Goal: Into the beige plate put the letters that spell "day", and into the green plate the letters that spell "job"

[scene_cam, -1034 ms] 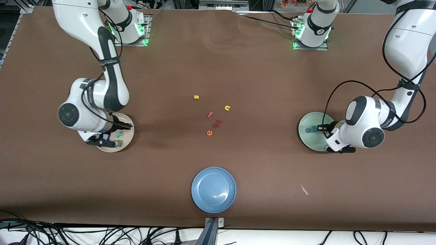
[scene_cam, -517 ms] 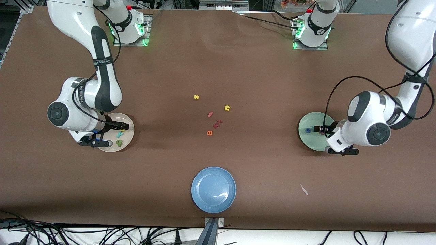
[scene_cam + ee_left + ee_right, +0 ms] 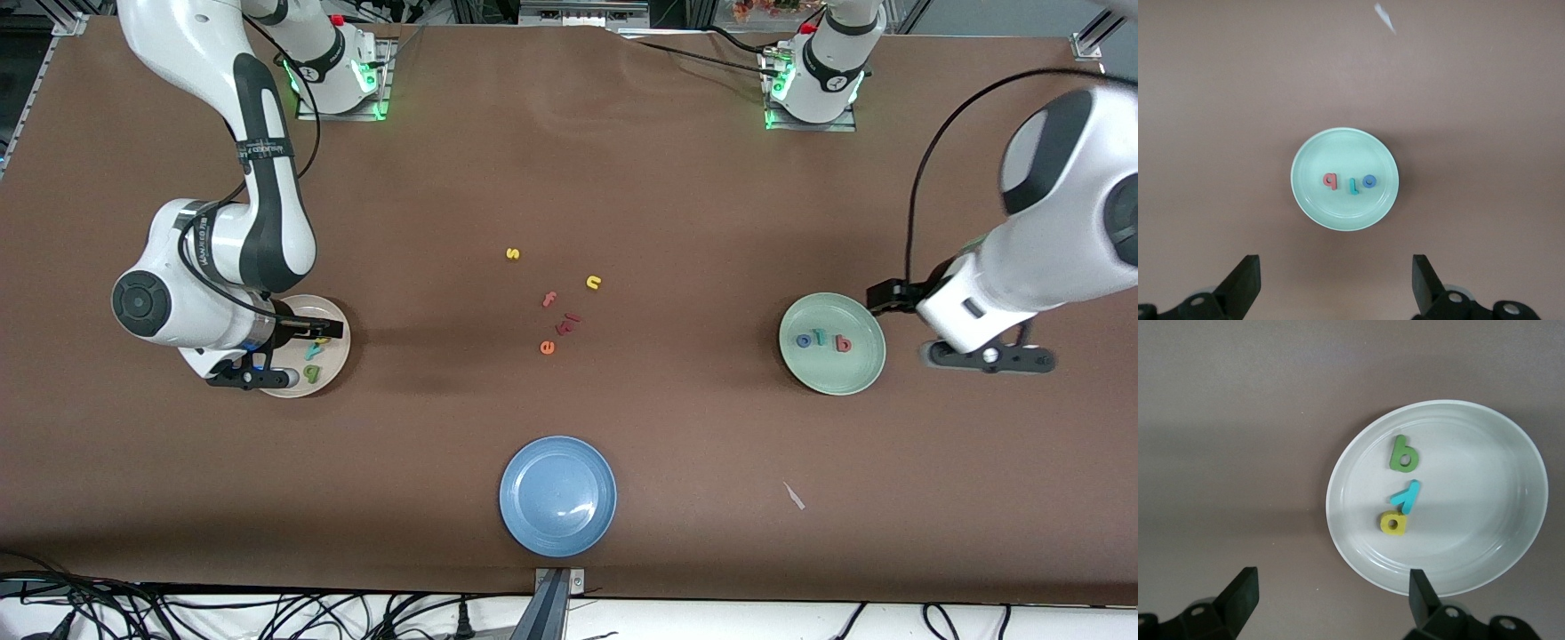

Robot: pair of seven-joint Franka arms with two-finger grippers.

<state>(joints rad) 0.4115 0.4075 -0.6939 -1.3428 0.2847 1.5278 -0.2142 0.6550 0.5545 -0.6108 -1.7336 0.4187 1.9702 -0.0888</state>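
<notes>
The right tool (image 3: 1328, 603), jaws spread and holding nothing, hangs over the round cream-beige plate (image 3: 336, 313) at the right arm's end of the brown bench (image 3: 569, 178); in that plate lie the dark green foam d (image 3: 1403, 454), the teal foam y (image 3: 1405, 497) and the yellow foam a (image 3: 1393, 523), the y touching the a; mid-bench lie a yellow s (image 3: 512, 254), a pink f (image 3: 549, 300), an orange e (image 3: 547, 348) and a yellow n (image 3: 594, 283); a round blue plate (image 3: 557, 495) sits nearer the front camera; the round mint-green plate (image 3: 831, 377) holds the blue ring-shaped o (image 3: 804, 340), teal j (image 3: 821, 338) and pinkish-red b (image 3: 842, 343) in a row; the left tool (image 3: 1335, 287), also spread and empty, hangs just beside that plate.
</notes>
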